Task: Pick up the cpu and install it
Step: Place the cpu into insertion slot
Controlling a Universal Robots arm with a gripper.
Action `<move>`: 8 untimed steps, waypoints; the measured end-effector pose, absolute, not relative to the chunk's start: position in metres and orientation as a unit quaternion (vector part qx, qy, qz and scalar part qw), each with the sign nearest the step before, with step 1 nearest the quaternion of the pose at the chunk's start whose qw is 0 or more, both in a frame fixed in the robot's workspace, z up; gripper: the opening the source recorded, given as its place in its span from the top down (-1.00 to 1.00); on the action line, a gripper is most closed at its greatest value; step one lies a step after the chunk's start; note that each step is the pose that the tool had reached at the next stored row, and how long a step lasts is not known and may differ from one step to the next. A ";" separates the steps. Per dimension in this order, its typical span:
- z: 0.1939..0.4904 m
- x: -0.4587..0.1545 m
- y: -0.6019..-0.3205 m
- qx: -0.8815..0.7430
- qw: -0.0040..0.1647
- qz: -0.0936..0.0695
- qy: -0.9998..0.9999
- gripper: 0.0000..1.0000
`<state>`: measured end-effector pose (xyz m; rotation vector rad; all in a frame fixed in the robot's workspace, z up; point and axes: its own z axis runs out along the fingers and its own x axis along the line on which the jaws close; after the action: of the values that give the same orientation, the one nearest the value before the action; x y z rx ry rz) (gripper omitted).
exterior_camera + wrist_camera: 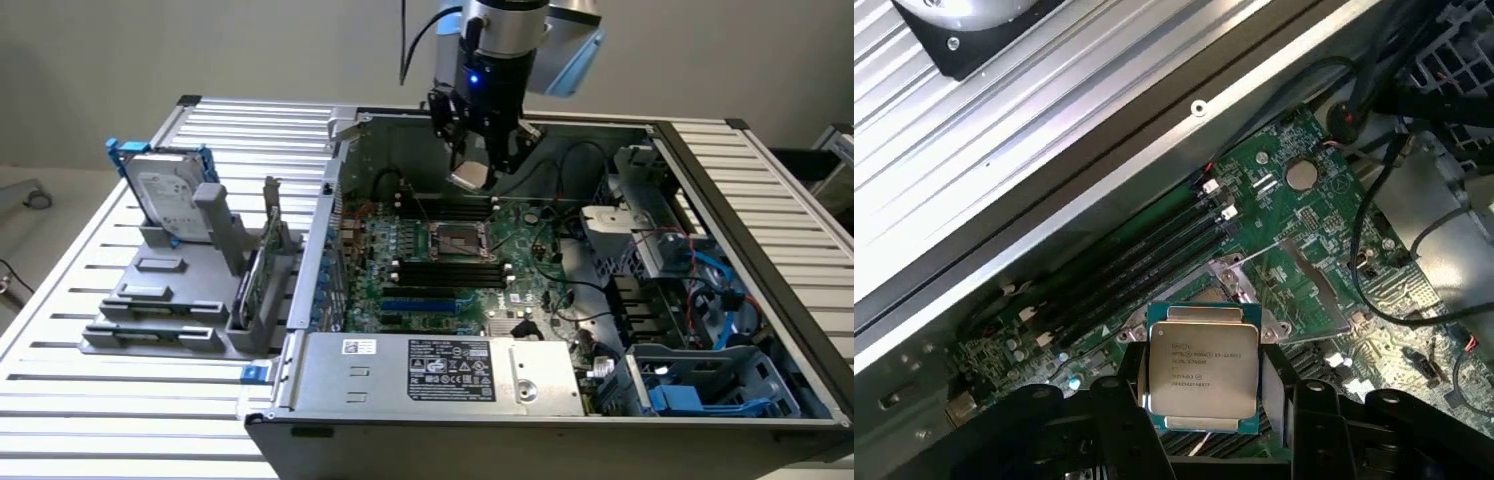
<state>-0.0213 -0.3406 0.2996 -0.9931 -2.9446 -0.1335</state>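
The black pincer (pixel 473 170) pinches the small, flat, square, silvery-topped cpu (pixel 1202 368) by its edges above the green motherboard (pixel 1294 200); carrying it well, I judge, means holding it level and square to the dark metal-framed socket (pixel 447 240).

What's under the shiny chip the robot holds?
Below the cpu lies the green motherboard with black memory slots and the socket. The patch straight behind it is hidden.

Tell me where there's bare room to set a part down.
Bare table slats beside the grey fixture and past the case's wall on the exterior view's right. Crowded inside the case: board, cables, and the fingers holding the cpu above them.
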 end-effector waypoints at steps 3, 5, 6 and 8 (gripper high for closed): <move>0.299 -0.021 -0.341 -0.345 0.014 -0.043 -0.938 -0.09; 0.298 -0.021 -0.340 -0.362 0.014 -0.044 -0.931 -0.09; 0.298 -0.021 -0.341 -0.371 0.013 -0.044 -0.928 -0.09; 0.297 -0.021 -0.341 -0.387 0.012 -0.044 -0.921 -0.09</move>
<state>-0.0213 -0.3405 0.2973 -1.2069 -2.8704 -0.1373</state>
